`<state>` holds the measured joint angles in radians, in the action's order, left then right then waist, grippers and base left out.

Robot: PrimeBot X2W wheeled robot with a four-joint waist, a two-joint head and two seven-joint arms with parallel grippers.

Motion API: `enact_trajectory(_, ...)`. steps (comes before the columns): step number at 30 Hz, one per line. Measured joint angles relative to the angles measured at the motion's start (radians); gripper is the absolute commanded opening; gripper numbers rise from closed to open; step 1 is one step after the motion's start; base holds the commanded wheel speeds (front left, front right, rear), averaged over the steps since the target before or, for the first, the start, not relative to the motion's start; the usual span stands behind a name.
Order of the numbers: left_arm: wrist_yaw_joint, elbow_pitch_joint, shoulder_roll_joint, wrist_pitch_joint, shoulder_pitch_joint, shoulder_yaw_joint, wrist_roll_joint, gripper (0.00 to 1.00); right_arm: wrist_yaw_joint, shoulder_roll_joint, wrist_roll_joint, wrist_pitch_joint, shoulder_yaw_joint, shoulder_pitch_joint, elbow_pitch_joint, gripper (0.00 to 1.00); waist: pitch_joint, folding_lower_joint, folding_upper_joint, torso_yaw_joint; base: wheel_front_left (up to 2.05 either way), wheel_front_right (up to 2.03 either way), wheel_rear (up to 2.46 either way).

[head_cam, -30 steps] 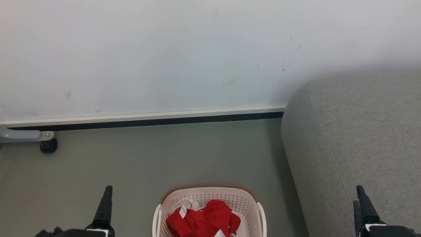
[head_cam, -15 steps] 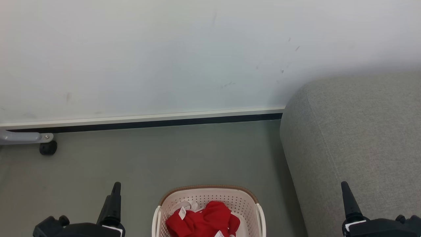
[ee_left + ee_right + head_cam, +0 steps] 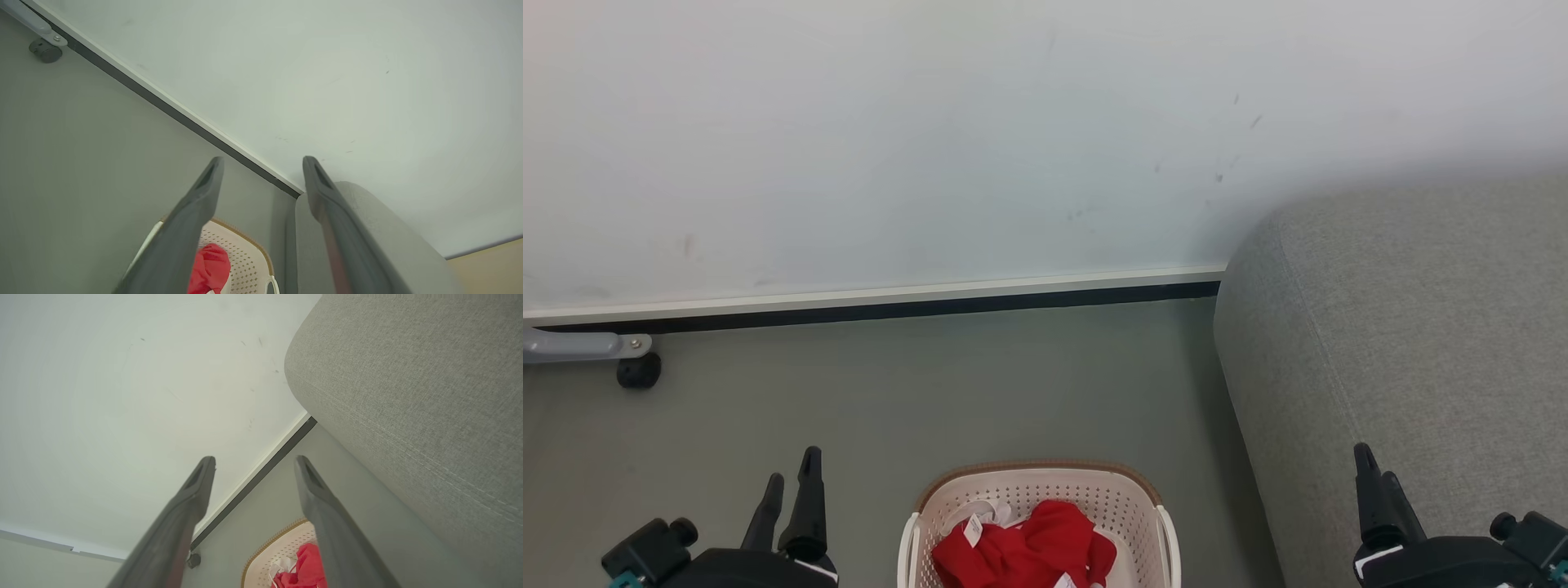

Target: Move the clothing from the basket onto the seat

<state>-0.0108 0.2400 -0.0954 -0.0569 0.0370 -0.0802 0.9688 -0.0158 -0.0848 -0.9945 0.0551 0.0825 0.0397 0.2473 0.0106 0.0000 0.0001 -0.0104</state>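
Left claw (image 3: pixel 792 467) and right claw (image 3: pixel 1376 464) edge inward, both wide and empty.
Over the last second each claw has turned and shifted toward the middle of the head view, gripping nothing. The red clothing (image 3: pixel 1029 547) lies heaped in the basket (image 3: pixel 1037 469) on the floor, just beside the grey seat (image 3: pixel 1421 327) at right. The reach seems only begun; nothing is on the seat yet.

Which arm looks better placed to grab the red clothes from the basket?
Probably the left tool: it is open and nearer the basket holding the red clothing. The right tool hangs farther off, by the sofa.
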Motion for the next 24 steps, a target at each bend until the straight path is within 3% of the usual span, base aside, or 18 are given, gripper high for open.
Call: enact_trajectory(24, 0.056, -0.042, -0.026, -0.080, -0.026, -0.026, -0.347, 1.00, 0.056, -0.022, 0.308, 0.081, 0.079, -0.016, -0.041, 1.00, 0.003, 0.0001, 0.0000, -0.008, 0.00, 0.00, 0.00)
